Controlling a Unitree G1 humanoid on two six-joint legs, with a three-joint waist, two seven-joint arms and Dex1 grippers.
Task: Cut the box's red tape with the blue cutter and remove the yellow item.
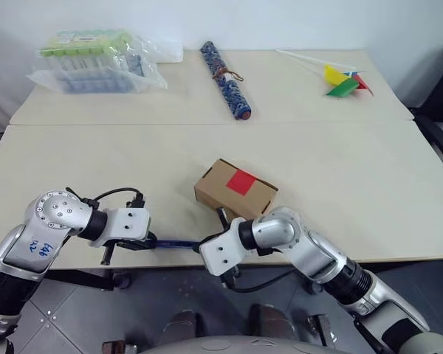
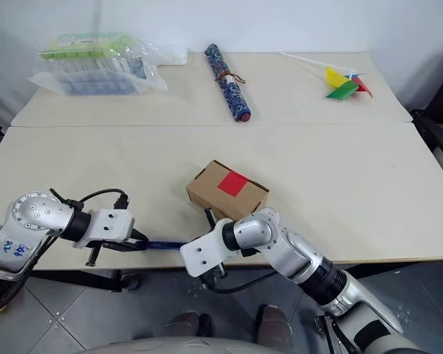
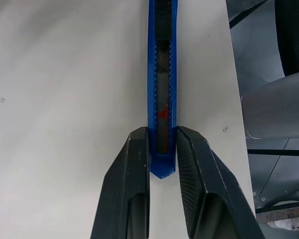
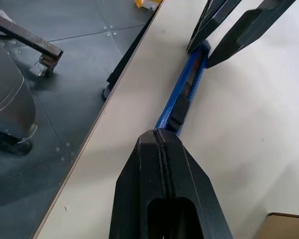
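Note:
The box [image 1: 235, 190], a small brown carton, sits closed on the table near its front, with the red tape [image 1: 241, 181] square on its top face. The blue cutter [image 1: 176, 242] lies flat along the table's front edge, in front of the box and to its left. My left gripper [image 3: 162, 130] is shut on the cutter's left end, one finger on each side. My right gripper [image 4: 157, 133] is shut, fingers pressed together, with its tip at the cutter's [image 4: 182, 97] other end. The yellow item is in view.
At the back of the table lie a blue patterned roll [image 1: 226, 70], a clear plastic pack [image 1: 96, 59] at the left and a coloured pinwheel [image 1: 345, 81] at the right. The table's front edge [image 4: 97, 129] runs right beside the cutter.

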